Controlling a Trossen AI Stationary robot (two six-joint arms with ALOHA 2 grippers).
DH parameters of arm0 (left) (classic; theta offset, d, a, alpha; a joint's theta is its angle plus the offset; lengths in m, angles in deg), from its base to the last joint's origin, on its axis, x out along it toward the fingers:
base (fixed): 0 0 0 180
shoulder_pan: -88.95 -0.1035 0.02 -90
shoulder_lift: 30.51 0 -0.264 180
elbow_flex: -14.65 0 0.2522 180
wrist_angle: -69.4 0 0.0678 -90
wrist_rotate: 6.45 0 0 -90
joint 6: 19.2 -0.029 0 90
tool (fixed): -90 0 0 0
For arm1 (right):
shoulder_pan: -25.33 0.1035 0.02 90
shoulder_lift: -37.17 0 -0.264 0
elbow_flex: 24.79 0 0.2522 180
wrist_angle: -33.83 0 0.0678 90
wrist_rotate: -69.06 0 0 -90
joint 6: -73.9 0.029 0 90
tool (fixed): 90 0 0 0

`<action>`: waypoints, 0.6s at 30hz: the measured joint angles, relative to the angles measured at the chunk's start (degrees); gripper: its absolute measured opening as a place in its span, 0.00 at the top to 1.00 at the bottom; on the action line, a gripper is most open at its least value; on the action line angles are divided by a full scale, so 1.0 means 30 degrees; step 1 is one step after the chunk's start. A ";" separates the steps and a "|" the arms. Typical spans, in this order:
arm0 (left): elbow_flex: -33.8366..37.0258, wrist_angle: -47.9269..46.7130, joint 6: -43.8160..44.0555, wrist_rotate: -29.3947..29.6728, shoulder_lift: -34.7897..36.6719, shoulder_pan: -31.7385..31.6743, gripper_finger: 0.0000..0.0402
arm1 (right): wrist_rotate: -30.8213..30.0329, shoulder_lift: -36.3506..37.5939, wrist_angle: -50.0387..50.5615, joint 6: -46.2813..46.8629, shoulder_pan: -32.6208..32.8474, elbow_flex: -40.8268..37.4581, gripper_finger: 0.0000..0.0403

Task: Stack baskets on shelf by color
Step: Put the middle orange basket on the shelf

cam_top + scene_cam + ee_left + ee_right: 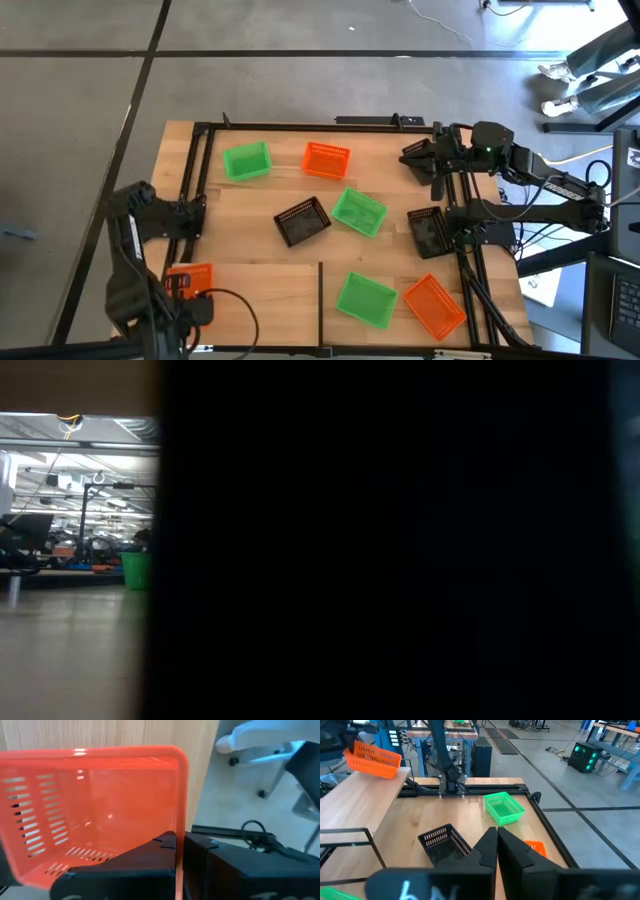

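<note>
The left gripper has its jaws pinched on the rim of an orange basket, lifted at the bench's seven o'clock corner above the shelf. Light, stiff plastic, likely slippery; the rim grips best. At two o'clock, the right gripper waits, jaws together.

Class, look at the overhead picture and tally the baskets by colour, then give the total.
Orange baskets: 3
Green baskets: 3
Black baskets: 2
Total: 8 baskets
</note>
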 joint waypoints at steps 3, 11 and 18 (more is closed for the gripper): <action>0.0000 0.0000 0.0000 0.0006 -0.0303 0.0285 1.00 | 0.0004 0.0000 -0.0007 0.0166 0.0000 0.0000 0.97; 0.0000 -0.0029 -0.0007 0.0056 -0.0913 0.0569 0.96 | 0.0004 0.0000 -0.0015 0.0203 0.0000 0.0000 0.97; 0.0000 0.0065 -0.0059 0.0209 -0.1048 0.0569 0.88 | 0.0004 0.0000 -0.0015 0.0210 0.0000 0.0000 0.97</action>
